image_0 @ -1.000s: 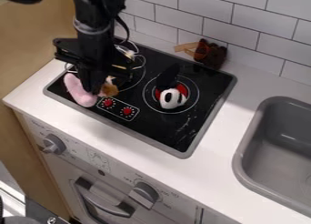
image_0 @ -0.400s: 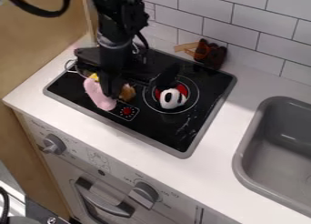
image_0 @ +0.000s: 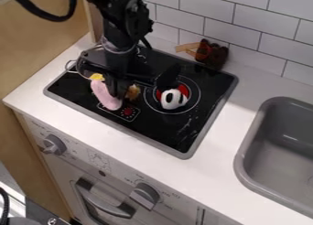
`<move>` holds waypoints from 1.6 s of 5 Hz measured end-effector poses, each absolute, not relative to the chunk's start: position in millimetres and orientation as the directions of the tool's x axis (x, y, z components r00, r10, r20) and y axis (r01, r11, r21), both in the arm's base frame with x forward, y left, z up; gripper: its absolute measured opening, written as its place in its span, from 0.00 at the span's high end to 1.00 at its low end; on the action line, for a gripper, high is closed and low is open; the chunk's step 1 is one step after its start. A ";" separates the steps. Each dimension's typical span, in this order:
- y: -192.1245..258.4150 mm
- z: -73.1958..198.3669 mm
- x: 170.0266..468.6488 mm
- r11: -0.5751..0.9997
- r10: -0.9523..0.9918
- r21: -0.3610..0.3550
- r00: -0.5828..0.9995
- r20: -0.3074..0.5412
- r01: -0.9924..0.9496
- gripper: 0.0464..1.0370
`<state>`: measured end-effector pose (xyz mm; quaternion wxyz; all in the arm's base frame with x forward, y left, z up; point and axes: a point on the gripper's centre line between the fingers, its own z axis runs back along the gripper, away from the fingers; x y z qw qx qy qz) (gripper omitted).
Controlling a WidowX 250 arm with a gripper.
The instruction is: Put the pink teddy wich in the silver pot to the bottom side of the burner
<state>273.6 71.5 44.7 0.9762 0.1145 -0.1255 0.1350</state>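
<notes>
Already the pink teddy (image_0: 105, 96) is out of the silver pot (image_0: 80, 64), pinched in my gripper (image_0: 118, 96) near the red knob (image_0: 127, 111) at the stove's (image_0: 160, 136) front; I judge only lowering and release remain.

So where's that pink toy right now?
In the camera view, the pink toy is at the gripper, over the lower left part of the black stovetop, just left of the red-marked control panel.
</notes>
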 end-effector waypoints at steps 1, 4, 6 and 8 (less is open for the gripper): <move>71.2 39.9 275.4 0.935 0.242 0.188 0.928 0.283 -0.301 0.98; 75.3 39.5 274.2 0.947 0.220 0.172 0.939 0.265 -0.271 0.30; 84.0 50.3 273.0 0.952 0.224 0.167 0.956 0.192 -0.256 0.04; 104.4 86.2 269.0 0.957 0.222 0.167 0.971 0.093 -0.235 0.04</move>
